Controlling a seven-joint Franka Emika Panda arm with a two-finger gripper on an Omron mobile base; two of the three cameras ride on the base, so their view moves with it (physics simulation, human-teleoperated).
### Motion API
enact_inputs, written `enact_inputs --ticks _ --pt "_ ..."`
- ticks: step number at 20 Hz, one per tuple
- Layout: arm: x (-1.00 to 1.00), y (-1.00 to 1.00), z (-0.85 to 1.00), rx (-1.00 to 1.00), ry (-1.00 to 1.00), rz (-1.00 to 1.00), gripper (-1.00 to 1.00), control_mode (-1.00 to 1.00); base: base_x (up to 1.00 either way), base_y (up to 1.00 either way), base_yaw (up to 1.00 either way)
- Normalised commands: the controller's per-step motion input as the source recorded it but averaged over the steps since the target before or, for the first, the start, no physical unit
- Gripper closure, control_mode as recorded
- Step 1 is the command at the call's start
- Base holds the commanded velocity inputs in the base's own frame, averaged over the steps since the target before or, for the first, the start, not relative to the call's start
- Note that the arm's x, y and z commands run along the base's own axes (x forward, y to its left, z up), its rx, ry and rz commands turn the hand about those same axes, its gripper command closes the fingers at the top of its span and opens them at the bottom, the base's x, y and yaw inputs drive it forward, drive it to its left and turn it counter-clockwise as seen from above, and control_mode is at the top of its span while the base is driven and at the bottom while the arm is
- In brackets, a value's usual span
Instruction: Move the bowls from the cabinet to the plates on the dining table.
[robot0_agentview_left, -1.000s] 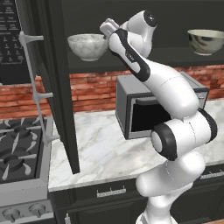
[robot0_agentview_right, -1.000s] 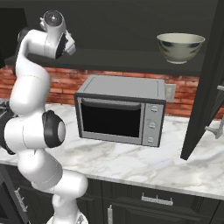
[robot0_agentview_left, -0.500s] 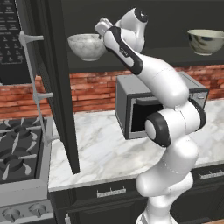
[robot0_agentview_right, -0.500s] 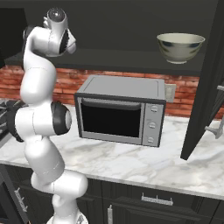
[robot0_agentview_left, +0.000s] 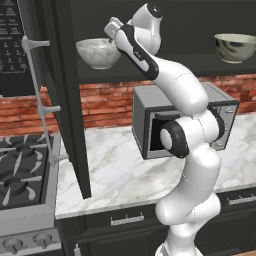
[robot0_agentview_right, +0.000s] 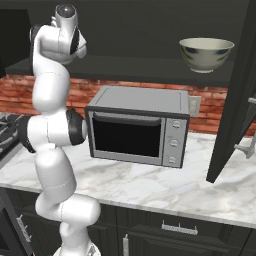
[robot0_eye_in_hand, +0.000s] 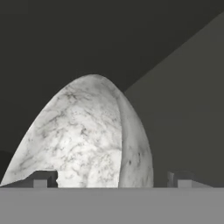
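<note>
Reaching for marbled bowl (robot0_agentview_left: 98, 52) at cabinet (robot0_agentview_left: 165, 75) shelf's left end; claw (robot0_eye_in_hand: 111, 179) open wide, straddling its rim. Next: close on rim, lift out. Cream bowl (robot0_agentview_left: 235, 47) sits at right end.

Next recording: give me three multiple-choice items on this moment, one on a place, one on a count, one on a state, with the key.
1. Where does the microwave stand?
A. on the marble counter
B. on the cabinet shelf
C. on the stove

2. How many bowls sit in the cabinet?
A. one
B. two
C. three

3. How is the gripper at the marbled bowl?
A. shut on its rim
B. open, tips either side of the rim
C. holding a plate

Key: A, it stands under the shelf; B, the marbled one and the cream bowl; B, the finger tips are apart.
</note>
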Motion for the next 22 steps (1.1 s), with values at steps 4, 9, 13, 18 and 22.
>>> enact_inputs --ticks 4,9,13,18,22 --pt "0.0 0.08 0.0 0.0 0.01 0.0 1.0 -1.0 0.0 0.0 0.0" --pt "0.0 0.0 0.0 0.0 0.0 0.0 1.0 -1.0 0.0 0.0 0.0" --pt "0.0 0.0 0.0 0.0 0.0 0.0 1.0 -1.0 0.0 0.0 0.0" --pt "0.0 0.0 0.0 0.0 0.0 0.0 1.0 -1.0 0.0 0.0 0.0" --pt "-0.01 0.0 0.0 0.0 0.0 0.0 1.0 -1.0 0.0 0.0 0.0"
